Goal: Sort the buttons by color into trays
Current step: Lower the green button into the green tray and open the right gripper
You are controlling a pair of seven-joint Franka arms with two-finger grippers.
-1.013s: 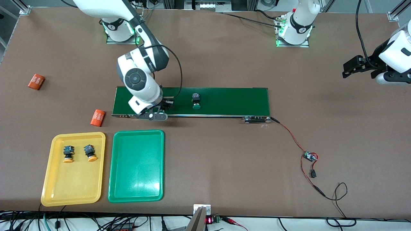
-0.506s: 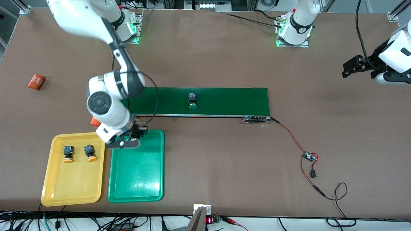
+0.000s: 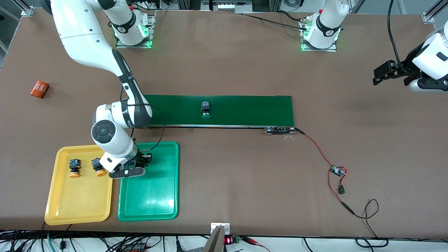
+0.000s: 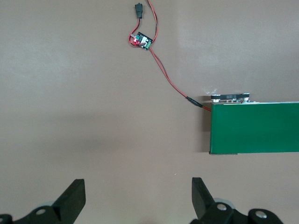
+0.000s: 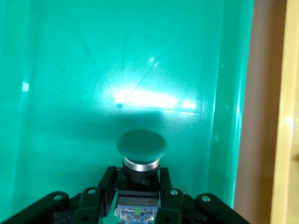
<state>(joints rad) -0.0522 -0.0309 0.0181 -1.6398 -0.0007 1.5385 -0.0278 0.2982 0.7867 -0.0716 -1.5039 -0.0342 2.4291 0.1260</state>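
Right gripper [image 3: 134,167]: we see it clamped on a green button [image 5: 142,145], over the green tray [image 3: 150,206] just beside the rim next to the yellow tray [image 3: 80,206].
Second green button [image 3: 205,109]: on the conveyor belt [image 3: 245,110] (mid-belt).
Yellow buttons [image 3: 74,167]: two in the yellow tray.
Left gripper [image 4: 138,198]: we see it waiting, fingers apart, over bare table.

Count, my view:

- Buttons: four. Two orange-capped [image 3: 74,167] [image 3: 97,166] in yellow tray. One green-capped [image 3: 205,109] on belt. One green-capped [image 5: 141,148] clamped in my right claw [image 3: 139,163] over green tray.
- Trays: two. One yellow [image 3: 80,206], one green [image 3: 150,199].
- Belts: one [image 3: 245,110].
- Orange cylinders: one visible [image 3: 39,89].
- Claws: two. Left claw [image 3: 386,72] spread, empty.
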